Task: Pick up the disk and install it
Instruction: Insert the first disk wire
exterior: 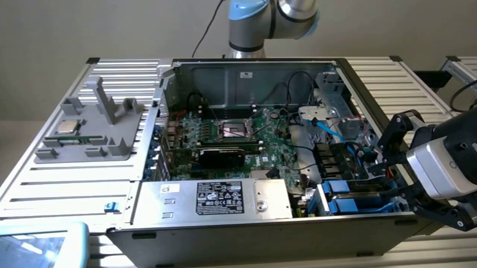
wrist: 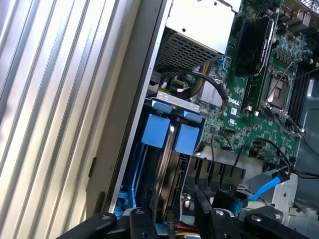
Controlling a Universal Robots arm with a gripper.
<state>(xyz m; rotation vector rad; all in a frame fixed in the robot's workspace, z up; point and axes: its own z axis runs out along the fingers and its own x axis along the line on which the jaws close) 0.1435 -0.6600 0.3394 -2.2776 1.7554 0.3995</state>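
Hovering where, exactly, is the pincer [exterior: 389, 167]?

At the exterior view's right, by the lower right corner of the open computer case [exterior: 223, 234], which lies on the slatted metal table [exterior: 60, 184]. It points in toward the drive bay.

Grasping anything?

No. In the wrist view the pincer [wrist: 172, 219] is released: its two black fingers [wrist: 140, 219] stand apart, clamped on nothing that I can see.

And the disk?

The disk [exterior: 344, 196] stands on edge in that drive bay, in its bright blue carrier, just beside the pincer. Whether a finger touches it I cannot tell. The wrist view shows the disk [wrist: 155, 130] by its blue tab, with a second blue tab [wrist: 187, 138] right beside it, both close to the case's side wall.

What lies around it?

The silver power supply [exterior: 223, 198] with a black label is next to the bay, toward the exterior view's left. Beyond it lies the green motherboard [exterior: 246, 142] with its CPU socket [exterior: 237, 129], and a blue cable [exterior: 328, 129] runs on the far side of the bay. Well apart, left of the case, a grey fixture [exterior: 89, 134] on the table carries a small square chip [exterior: 68, 126].
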